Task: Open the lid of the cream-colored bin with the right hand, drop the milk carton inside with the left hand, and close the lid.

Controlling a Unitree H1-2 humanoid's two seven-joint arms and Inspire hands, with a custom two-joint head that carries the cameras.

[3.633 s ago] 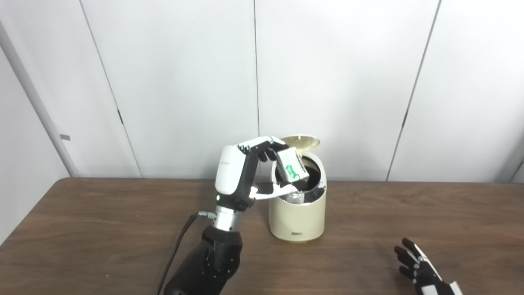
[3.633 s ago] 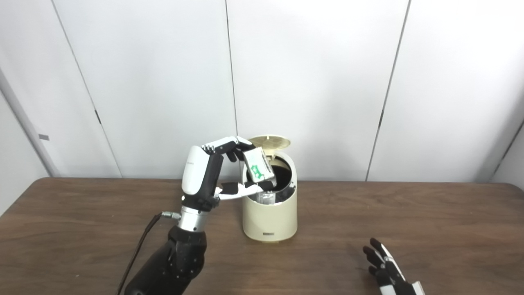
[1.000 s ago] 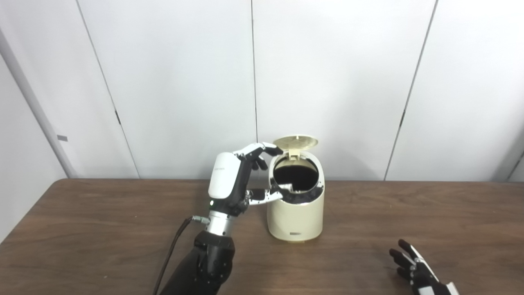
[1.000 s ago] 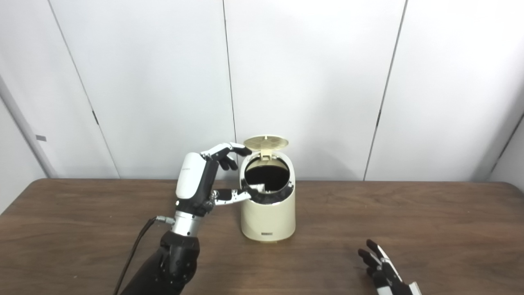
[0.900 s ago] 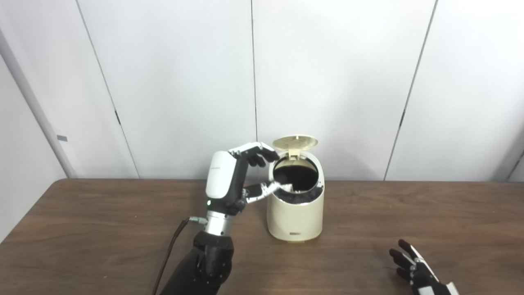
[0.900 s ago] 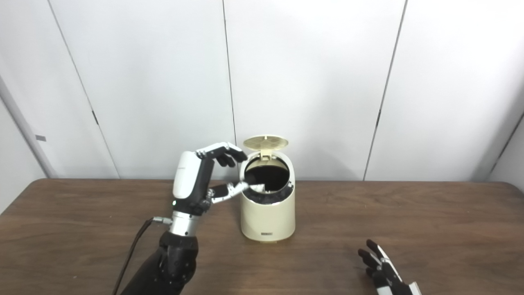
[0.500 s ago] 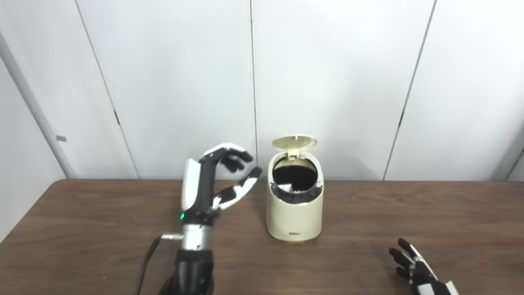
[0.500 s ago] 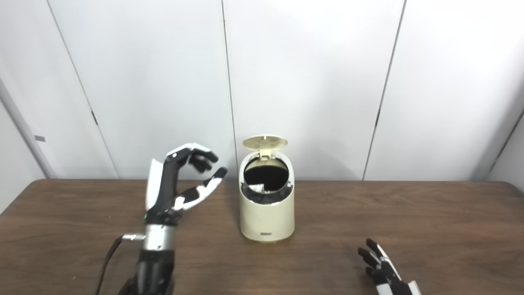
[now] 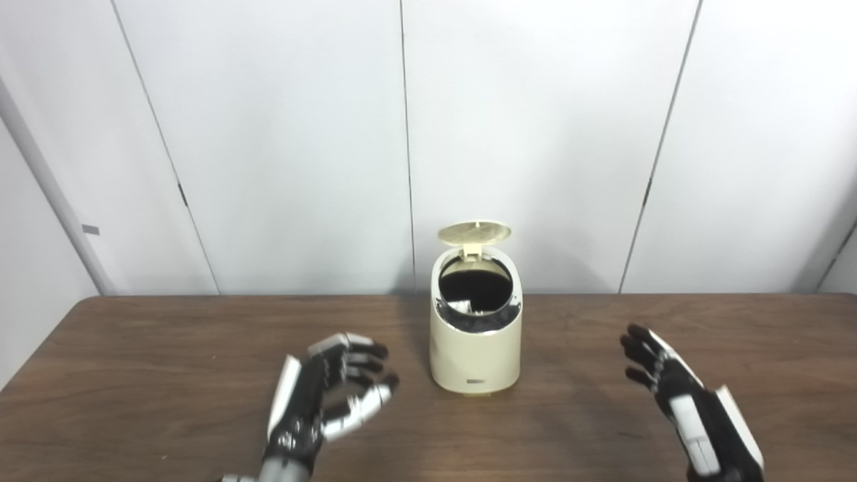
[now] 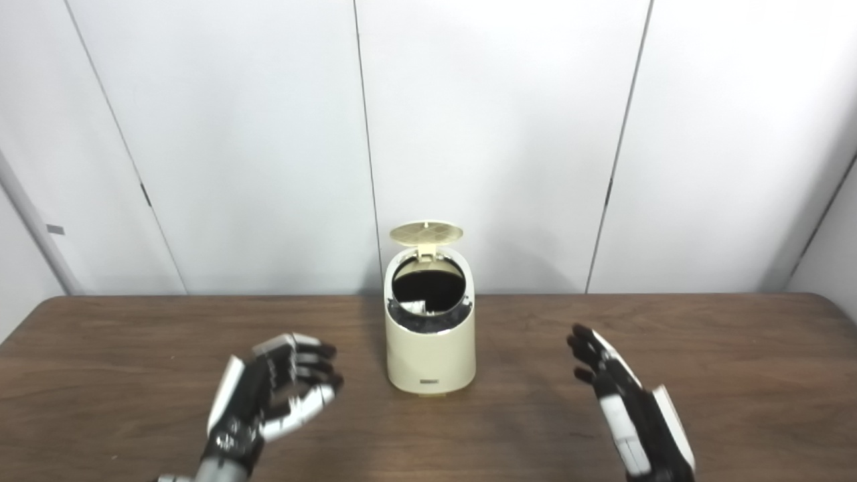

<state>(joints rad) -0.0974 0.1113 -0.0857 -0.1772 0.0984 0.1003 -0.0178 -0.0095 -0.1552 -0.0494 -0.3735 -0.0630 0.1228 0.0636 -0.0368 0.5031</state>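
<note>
Cream-colored bin [image 9: 475,341] standing mid-counter [image 9: 167,348], lid [image 9: 474,231] tipped up, pale corner of milk carton [image 9: 460,306] inside. Left robot hand [image 9: 325,398] empty, loosely spread. Right robot hand [image 9: 676,395] open, empty, probably ready for closing.

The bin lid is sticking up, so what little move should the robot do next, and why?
Probably reach the right hand up toward the lid to push it down. The cream-colored bin stands open and both hands are empty, the left hand low over the table.
</note>
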